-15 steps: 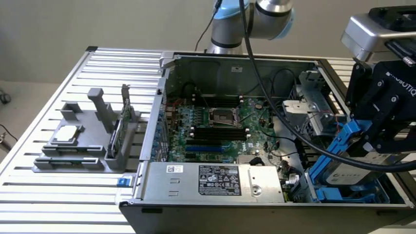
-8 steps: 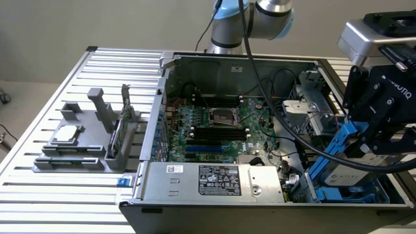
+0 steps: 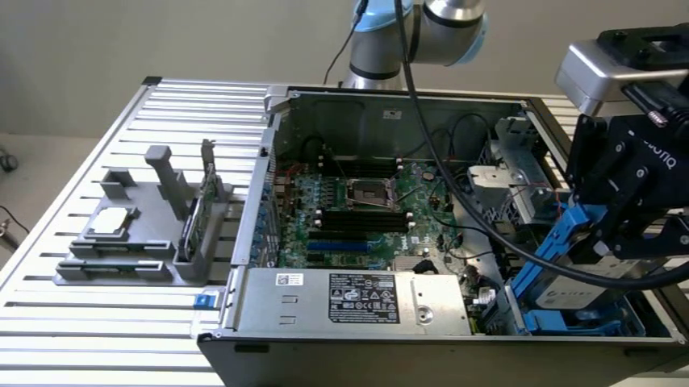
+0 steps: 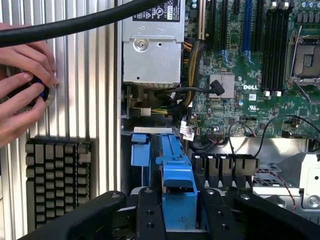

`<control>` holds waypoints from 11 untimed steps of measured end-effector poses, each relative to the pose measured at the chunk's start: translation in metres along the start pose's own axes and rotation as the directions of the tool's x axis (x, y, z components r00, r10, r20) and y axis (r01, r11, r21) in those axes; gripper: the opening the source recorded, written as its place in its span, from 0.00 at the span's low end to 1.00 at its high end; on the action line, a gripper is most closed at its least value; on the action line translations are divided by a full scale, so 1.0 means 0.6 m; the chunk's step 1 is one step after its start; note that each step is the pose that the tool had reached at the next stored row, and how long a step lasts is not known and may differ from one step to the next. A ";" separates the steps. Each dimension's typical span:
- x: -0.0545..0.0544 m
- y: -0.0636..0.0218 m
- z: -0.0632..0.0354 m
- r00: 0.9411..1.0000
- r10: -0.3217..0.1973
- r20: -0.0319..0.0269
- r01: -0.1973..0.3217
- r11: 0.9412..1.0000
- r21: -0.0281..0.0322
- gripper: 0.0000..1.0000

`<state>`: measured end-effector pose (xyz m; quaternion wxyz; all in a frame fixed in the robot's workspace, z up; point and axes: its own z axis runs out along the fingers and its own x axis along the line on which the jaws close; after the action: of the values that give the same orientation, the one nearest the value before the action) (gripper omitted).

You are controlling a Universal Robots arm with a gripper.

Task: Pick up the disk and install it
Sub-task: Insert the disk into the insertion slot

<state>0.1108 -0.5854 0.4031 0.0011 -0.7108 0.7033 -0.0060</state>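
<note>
From my seat I see the claw [image 3: 615,242] clamped on the disk [image 3: 562,286], its black fingers [image 4: 150,210] pressing either side of the blue carrier with the metal body hanging below. The disk [image 4: 177,182] is off the bench [image 3: 108,339] and tilted, top end leaning toward the exterior view's right, held over the corner of the open computer case [image 3: 323,359] at the exterior view's lower right. There it sits just above a blue-lined drive bay [image 3: 582,326]; I cannot tell whether its lower edge touches the bay. Beside it, toward the exterior view's left, the grey power supply [image 3: 356,298] lies along the near wall of the case, and the green motherboard [image 3: 356,201] fills the floor behind it. A thick black cable [image 3: 431,161] trails from the arm across the case to the claw. On the bench at the exterior view's left stands a grey fixture [image 3: 119,266] carrying a flat silver chip [image 3: 113,222] and a thin upright green card [image 3: 200,214], well apart from the disk. In the wrist view a person's hands [image 4: 20,95] rest on the bench slats around a small dark and blue object I can't identify, near a dark keyboard.
</note>
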 end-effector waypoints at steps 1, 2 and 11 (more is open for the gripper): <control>0.000 0.000 0.001 1.000 0.000 0.001 0.000 1.000 0.000 0.33; 0.000 0.000 0.002 1.000 0.000 0.000 0.000 1.000 0.000 0.33; 0.000 0.000 0.008 1.000 0.000 -0.001 0.000 1.000 0.001 0.41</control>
<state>0.1109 -0.5852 0.3985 0.0011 -0.7108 0.7033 -0.0069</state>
